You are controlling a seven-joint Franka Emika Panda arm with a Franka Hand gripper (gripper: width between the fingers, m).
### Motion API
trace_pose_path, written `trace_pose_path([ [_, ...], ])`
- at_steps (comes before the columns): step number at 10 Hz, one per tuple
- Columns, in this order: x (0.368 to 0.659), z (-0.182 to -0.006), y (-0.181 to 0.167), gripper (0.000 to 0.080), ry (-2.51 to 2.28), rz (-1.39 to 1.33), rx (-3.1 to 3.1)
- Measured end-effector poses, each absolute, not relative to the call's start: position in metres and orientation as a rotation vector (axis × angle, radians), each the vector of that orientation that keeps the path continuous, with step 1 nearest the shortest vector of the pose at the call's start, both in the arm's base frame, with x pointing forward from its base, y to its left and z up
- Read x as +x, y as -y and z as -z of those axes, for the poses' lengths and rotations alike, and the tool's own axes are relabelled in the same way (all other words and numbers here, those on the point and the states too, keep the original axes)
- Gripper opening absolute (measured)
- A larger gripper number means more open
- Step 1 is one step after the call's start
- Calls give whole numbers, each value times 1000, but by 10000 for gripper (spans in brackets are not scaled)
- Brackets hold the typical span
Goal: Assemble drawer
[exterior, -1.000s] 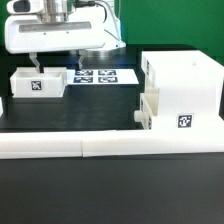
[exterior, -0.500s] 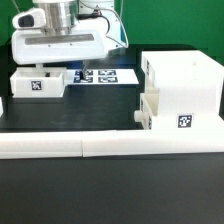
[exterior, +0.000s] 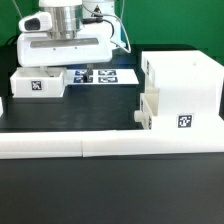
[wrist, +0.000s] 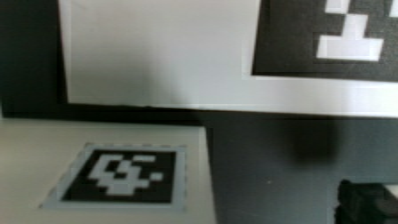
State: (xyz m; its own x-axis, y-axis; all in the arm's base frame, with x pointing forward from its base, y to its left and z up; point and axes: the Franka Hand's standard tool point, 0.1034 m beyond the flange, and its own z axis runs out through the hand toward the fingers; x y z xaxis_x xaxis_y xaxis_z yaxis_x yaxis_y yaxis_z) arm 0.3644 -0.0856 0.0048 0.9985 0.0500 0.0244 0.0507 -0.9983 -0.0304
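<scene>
The white drawer case point(exterior: 185, 85) stands at the exterior view's right, with a square tag point(exterior: 185, 122) on its front. One tray point(exterior: 146, 110) sticks out of its side. The loose tagged tray point(exterior: 38, 85) lies at the exterior view's left. My gripper point(exterior: 58, 70) hangs low over this tray's right end, with its fingers spread and the tray's end wall between them. In the wrist view the tray's tag point(wrist: 121, 175) is close below, and one dark fingertip point(wrist: 370, 205) shows beside it over the black table.
The marker board point(exterior: 100, 75) lies flat between the tray and the case; it also shows in the wrist view point(wrist: 160, 50). Long low white border rails point(exterior: 100, 146) run along the front. A white piece point(exterior: 3, 108) sits at the left edge.
My gripper has come down toward the loose tray and shifted a little to the exterior view's right. The tray and the case have not moved.
</scene>
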Motion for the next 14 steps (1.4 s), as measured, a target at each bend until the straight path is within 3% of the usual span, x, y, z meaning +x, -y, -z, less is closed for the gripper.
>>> trace_pose_path([
  [2, 366, -5, 86, 387, 81, 51, -3113],
  [3, 366, -5, 86, 387, 81, 51, -3113],
  [4, 366, -5, 86, 205, 81, 51, -3113],
  [5, 366, -5, 86, 78, 82, 51, -3113],
  [7, 367, -5, 86, 41, 83, 53, -3113],
  [14, 375, -11, 74, 42, 133, 63, -3110],
])
